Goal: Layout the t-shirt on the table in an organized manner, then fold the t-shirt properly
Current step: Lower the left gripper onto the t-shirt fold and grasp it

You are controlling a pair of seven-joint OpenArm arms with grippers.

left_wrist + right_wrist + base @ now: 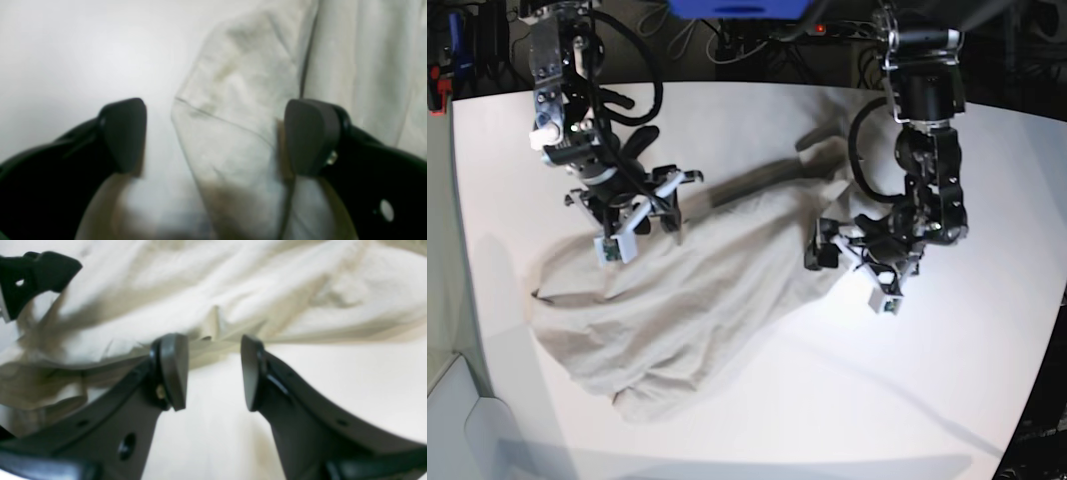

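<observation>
Base: white table (987, 330) | t-shirt (687, 300) rumpled | room behind dark, probably cables

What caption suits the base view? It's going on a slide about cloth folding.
Two arms hover over a crumpled t-shirt on the white table, left end effector and right end effector open.

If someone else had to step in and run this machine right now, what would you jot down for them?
Left claw: open wide, holding nothing, low over an edge of the t-shirt.
Right claw: open, holding nothing, at another edge of the shirt.
T-shirt: lying rumpled and bunched in a slanted heap on the white table, between the two arms.
Done: nothing visible yet; the shirt is neither flat nor folded.
Left: grab the edges, spread it flat and straight, then fold it.
</observation>
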